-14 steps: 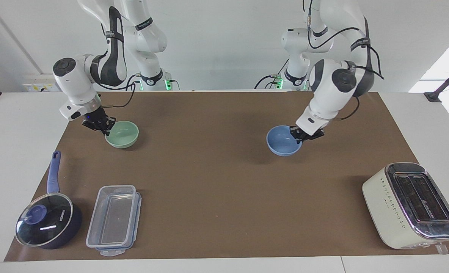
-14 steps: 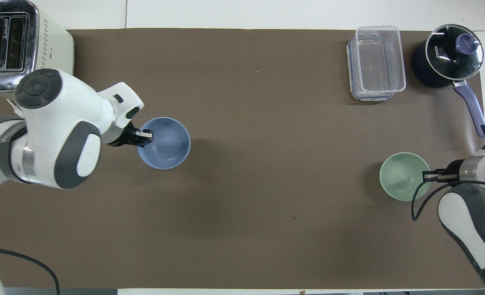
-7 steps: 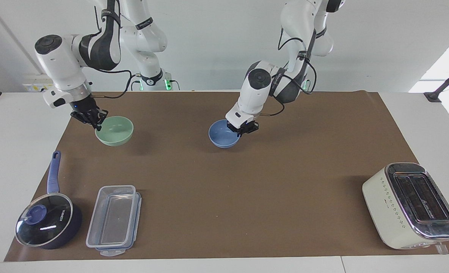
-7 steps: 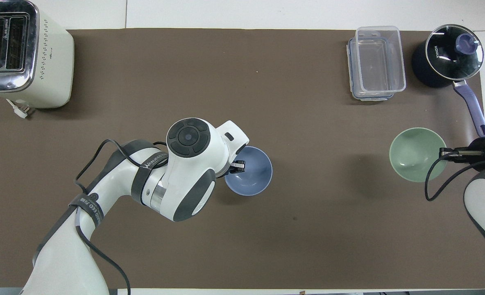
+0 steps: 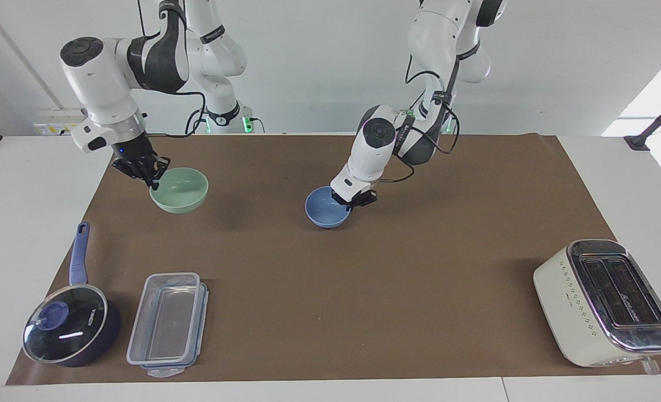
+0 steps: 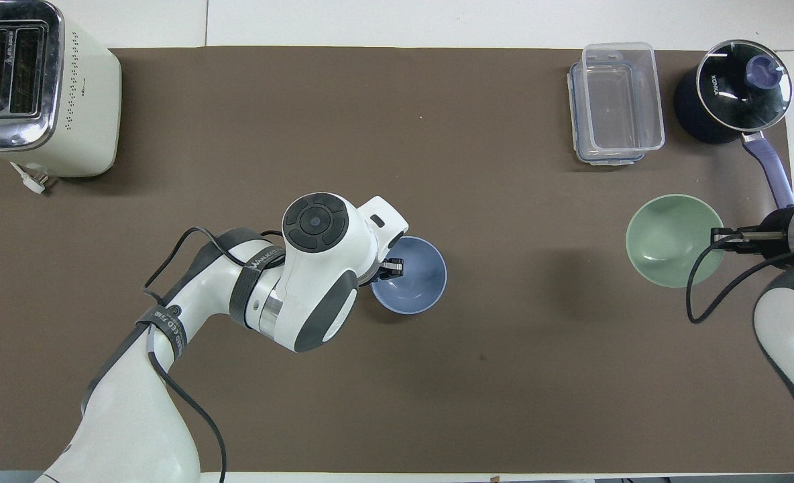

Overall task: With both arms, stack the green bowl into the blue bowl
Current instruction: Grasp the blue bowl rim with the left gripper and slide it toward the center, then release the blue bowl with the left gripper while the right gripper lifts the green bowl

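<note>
Left end effector (image 5: 355,199) grips blue bowl (image 5: 325,209); saucepan lid (image 6: 742,84) reads KONKA.

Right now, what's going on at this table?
Each arm has a bowl by its rim. The left pincer is shut on the blue bowl near the middle of the mat. The right pincer is shut on the green bowl, raised off the mat at the right arm's end. The bowls are apart, not yet stacked.

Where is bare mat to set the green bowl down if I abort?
The widest bare mat lies between the green bowl and blue bowl, and from the blue bowl out to the toaster. It is crowded at the right arm's end, round the container and saucepan.
</note>
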Robot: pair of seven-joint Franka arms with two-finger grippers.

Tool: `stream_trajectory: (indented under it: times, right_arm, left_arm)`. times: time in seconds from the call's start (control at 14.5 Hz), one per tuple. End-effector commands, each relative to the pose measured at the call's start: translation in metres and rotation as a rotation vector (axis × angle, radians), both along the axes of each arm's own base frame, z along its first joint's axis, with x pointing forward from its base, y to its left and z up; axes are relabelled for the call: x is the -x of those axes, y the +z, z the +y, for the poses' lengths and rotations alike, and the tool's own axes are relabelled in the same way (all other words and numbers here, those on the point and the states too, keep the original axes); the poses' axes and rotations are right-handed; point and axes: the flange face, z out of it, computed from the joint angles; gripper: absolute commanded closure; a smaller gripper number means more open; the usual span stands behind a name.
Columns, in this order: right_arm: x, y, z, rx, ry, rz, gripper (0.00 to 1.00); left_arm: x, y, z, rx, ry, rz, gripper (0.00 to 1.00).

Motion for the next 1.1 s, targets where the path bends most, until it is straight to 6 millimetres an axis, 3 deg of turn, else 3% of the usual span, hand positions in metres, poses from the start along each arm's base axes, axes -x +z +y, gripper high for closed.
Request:
stream_trajectory:
  times: [0.0, 0.14, 0.28, 0.41, 0.69, 0.83, 0.9, 1.03]
  right_arm:
    - [-0.006, 0.007, 0.061, -0.021, -0.041, -0.005, 1.0]
    - [-0.002, 0.008, 0.104, -0.035, -0.08, -0.017, 1.0]
    - [0.003, 0.003, 0.148, -0.051, -0.102, -0.024, 1.0]
    - [0.008, -0.003, 0.191, -0.123, -0.155, -0.026, 1.0]
    - [0.007, -0.026, 0.253, -0.192, -0.19, -0.02, 1.0]
    - [-0.001, -0.037, 0.277, -0.226, -0.199, 0.016, 1.0]
    - [0.0, -0.044, 0.287, -0.235, -0.196, 0.037, 1.0]
    - [0.003, -0.06, 0.298, -0.226, -0.181, 0.064, 1.0]
  left_arm:
    - [0.001, 0.003, -0.001, 0.021, 0.005, -0.007, 0.0]
    - [0.001, 0.014, 0.004, 0.021, 0.003, -0.004, 0.0]
    - [-0.003, 0.047, 0.022, 0.018, 0.015, 0.008, 0.0]
    - [-0.021, 0.084, 0.066, 0.019, 0.047, 0.016, 0.0]
    - [-0.079, 0.146, 0.221, 0.022, 0.008, 0.045, 0.0]
    - [-0.09, 0.167, 0.286, -0.012, -0.003, 0.012, 0.0]
    - [-0.092, 0.174, 0.306, -0.051, 0.002, -0.011, 0.0]
    - [-0.096, 0.188, 0.319, -0.091, 0.0, -0.037, 0.0]
